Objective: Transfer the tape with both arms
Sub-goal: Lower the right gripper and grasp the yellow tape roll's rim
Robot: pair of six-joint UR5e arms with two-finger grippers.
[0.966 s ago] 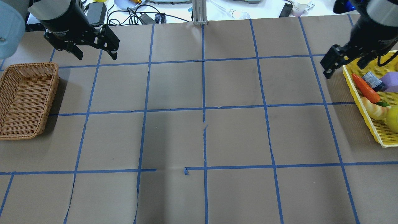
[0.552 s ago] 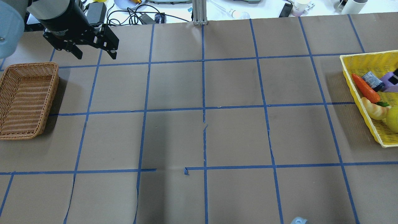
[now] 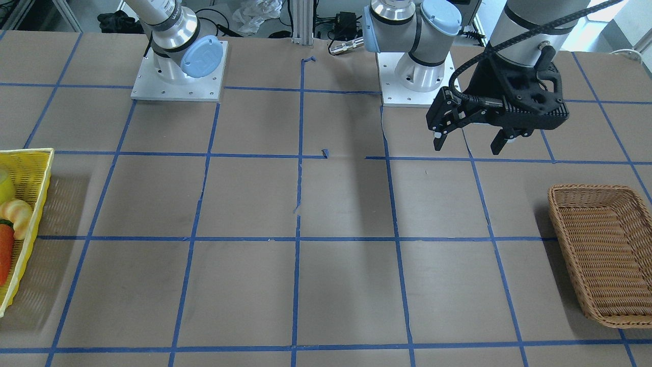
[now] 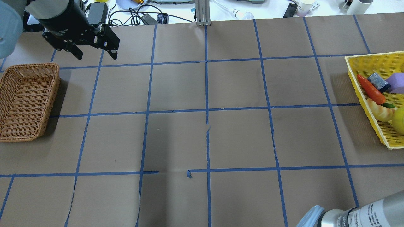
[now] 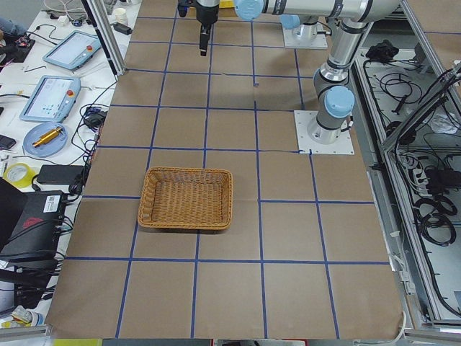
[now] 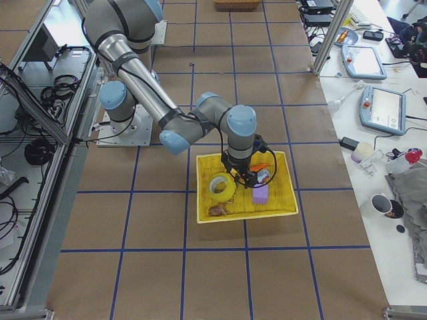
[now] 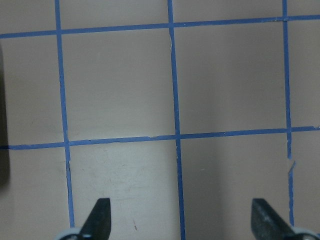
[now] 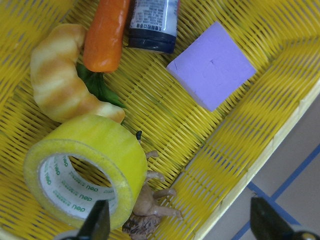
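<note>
Right gripper, spread wide, hangs over the yellow basket holding tape, carrot and croissant.

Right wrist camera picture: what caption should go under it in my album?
Open right gripper hovers over a yellow tape roll with white core, lying in a yellow mesh basket.

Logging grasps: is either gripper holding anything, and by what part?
Nothing. Left gripper and right gripper are open, empty; the tape lies loose in its basket.

A croissant and a brown toy crowd the tape, while bare basket floor lies beside the purple block.
</note>
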